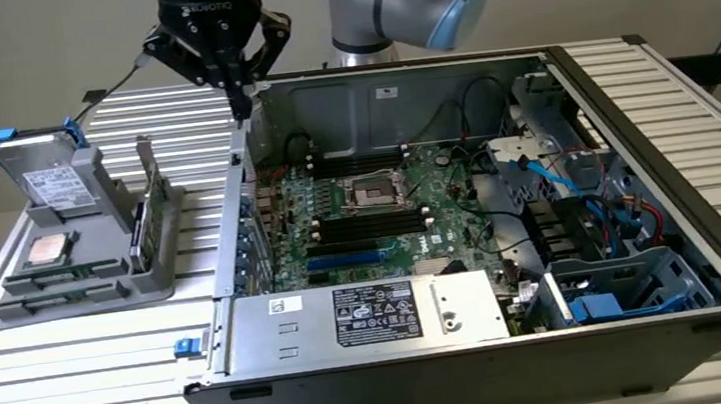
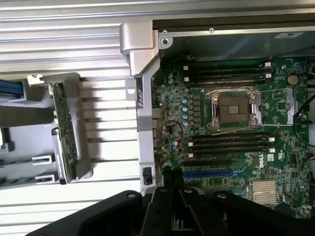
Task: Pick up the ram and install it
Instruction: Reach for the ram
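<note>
The ram (image 1: 141,223) is a thin green stick standing on edge in a grey holder (image 1: 87,281) at the exterior view's left, beside the open computer case (image 1: 622,134). The wrist view shows the ram (image 2: 64,132) at its lower left, in that holder. My gripper (image 1: 237,92) hangs above the case's far corner nearest the holder, fingers together and nothing between them. In the wrist view the gripper (image 2: 173,178) is shut over the motherboard's edge. Black memory slots (image 2: 230,143) lie beside the processor socket (image 2: 235,108) on the motherboard (image 1: 374,200).
In the holder also rest a grey drive with a white label (image 1: 50,182) and a square silver processor chip (image 1: 48,251). A power supply (image 1: 373,316) fills the case's near side, with cables and drive cages (image 1: 606,237) at the exterior view's right. The slatted metal table (image 1: 86,392) surrounds everything.
</note>
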Action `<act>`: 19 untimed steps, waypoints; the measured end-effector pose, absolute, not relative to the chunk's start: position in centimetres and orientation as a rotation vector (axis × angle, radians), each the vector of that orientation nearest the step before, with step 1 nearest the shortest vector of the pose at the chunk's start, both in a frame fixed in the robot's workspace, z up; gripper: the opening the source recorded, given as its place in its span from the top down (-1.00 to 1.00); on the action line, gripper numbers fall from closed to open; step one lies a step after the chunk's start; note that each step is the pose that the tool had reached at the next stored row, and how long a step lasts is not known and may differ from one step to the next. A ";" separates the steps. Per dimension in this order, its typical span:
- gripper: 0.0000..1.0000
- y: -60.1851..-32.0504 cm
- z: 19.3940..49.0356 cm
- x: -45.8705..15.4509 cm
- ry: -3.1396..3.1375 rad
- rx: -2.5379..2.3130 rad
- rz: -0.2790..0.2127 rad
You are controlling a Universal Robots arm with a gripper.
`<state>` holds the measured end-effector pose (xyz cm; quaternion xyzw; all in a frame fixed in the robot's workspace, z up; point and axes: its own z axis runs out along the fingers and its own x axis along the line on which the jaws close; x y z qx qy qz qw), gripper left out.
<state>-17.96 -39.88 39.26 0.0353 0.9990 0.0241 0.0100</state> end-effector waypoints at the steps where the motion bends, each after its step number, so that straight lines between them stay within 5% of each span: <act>1: 0.80 -39.9 39.3 -18.4 3.119 0.110 0.075; 19: 0.80 -39.9 39.2 -26.6 3.119 0.110 0.075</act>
